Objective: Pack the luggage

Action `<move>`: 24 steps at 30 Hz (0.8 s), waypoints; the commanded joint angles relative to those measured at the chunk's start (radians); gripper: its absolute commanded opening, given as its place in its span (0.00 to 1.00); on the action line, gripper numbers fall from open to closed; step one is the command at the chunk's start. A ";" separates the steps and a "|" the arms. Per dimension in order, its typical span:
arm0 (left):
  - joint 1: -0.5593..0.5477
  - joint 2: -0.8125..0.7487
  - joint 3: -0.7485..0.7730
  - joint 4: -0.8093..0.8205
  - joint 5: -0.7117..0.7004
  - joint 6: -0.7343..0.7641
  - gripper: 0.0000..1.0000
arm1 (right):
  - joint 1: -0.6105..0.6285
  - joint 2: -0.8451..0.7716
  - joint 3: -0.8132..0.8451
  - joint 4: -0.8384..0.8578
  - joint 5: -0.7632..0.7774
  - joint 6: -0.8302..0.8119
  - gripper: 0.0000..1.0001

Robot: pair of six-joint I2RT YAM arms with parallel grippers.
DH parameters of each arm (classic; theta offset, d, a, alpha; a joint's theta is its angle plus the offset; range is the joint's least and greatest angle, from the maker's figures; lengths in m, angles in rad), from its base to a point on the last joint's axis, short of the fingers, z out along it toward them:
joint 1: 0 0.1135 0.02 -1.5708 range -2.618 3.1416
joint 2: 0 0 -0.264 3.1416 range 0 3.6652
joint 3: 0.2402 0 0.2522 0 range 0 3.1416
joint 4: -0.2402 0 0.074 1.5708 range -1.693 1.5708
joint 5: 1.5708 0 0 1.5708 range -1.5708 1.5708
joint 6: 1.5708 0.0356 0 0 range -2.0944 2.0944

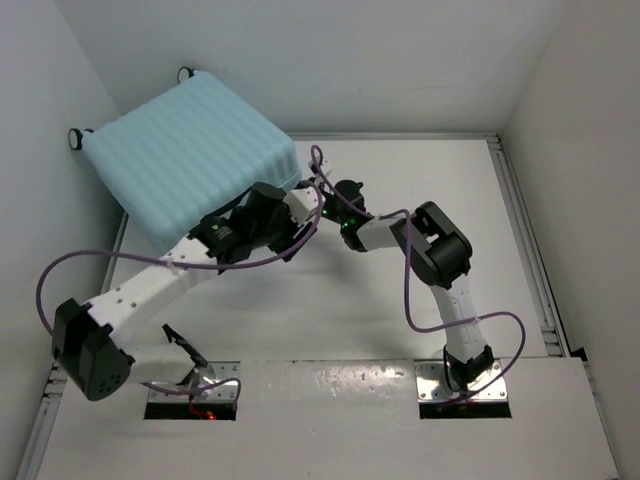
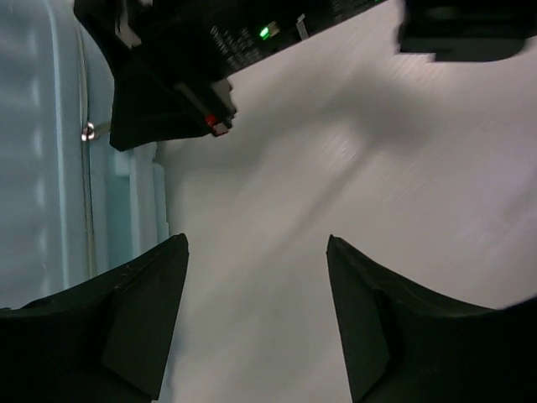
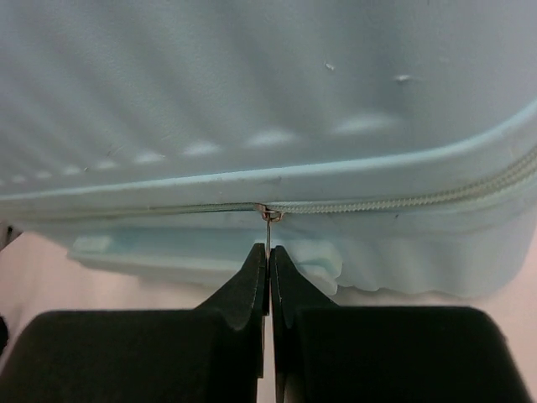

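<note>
Quick count from where I'm standing: one suitcase (image 1: pixel 190 160), two little wheels (image 1: pixel 78 137) (image 1: pixel 185 73) showing on it, one zipper pull (image 3: pixel 267 220), one counter (image 1: pixel 400 330). Two arms, left arm (image 1: pixel 150 290) and right arm (image 1: pixel 450 300), and two claws, left claw (image 2: pixel 256 239) and right claw (image 3: pixel 268 249).

Crowded at the suitcase (image 1: pixel 190 160) corner, open table (image 1: pixel 480 230) off to the right.

My left claw (image 2: pixel 256 243) hangs with its fingers spread over bare white tabletop. The suitcase walls off its left side, and my right arm's wrist (image 2: pixel 176 75) blocks the way just ahead. My right claw (image 3: pixel 268 252) is pinched on the zipper pull (image 3: pixel 267 222), just beside the shell, with no room forward. The suitcase fills the far left corner by the walls (image 1: pixel 40 80), and purple cables (image 1: pixel 407 285) trail around both arms.
</note>
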 commanded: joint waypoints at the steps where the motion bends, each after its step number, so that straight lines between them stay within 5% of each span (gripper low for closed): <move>1: -0.022 0.063 -0.040 0.045 -0.250 -0.056 0.71 | 0.010 -0.119 0.065 0.149 -0.077 0.012 0.00; 6: 0.013 0.126 -0.115 0.109 -0.391 -0.030 0.66 | -0.013 -0.128 0.052 0.140 -0.080 0.003 0.00; 14: 0.088 0.117 -0.275 0.258 -0.422 0.059 0.66 | -0.035 -0.134 0.022 0.139 -0.082 0.006 0.00; 24: 0.171 0.307 -0.267 0.387 -0.433 0.143 0.59 | -0.055 -0.122 0.013 0.132 -0.097 0.010 0.00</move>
